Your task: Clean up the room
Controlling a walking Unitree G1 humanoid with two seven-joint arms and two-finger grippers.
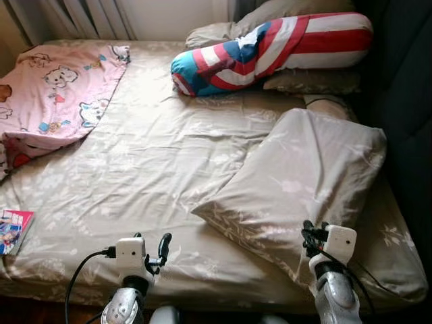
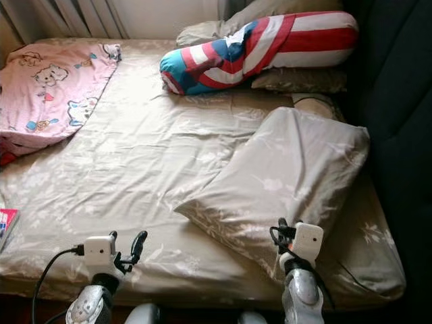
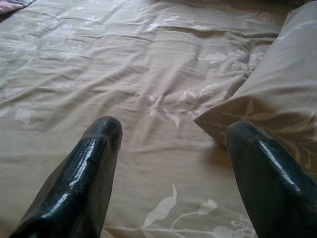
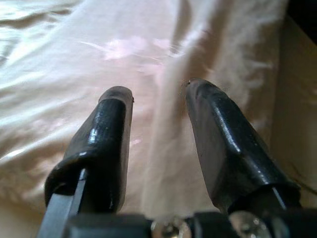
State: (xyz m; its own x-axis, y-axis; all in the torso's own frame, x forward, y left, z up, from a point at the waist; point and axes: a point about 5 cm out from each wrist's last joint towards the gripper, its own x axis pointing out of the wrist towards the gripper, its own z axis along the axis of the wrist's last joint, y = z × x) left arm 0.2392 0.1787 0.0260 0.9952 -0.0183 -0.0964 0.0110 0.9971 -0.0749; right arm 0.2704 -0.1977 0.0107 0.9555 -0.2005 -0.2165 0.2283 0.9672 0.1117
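Right wrist view: parted glossy right end effector (image 4: 157, 99) over wrinkled beige pillow (image 1: 304, 179); left end effector (image 3: 173, 136) spread too

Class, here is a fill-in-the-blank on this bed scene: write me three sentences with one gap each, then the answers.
1. The pink cartoon blanket lies on the bed's far ____ corner.
2. The right gripper hovers over the beige ____.
3. The left gripper has its fingers ____.

Missing words: left; pillow; open
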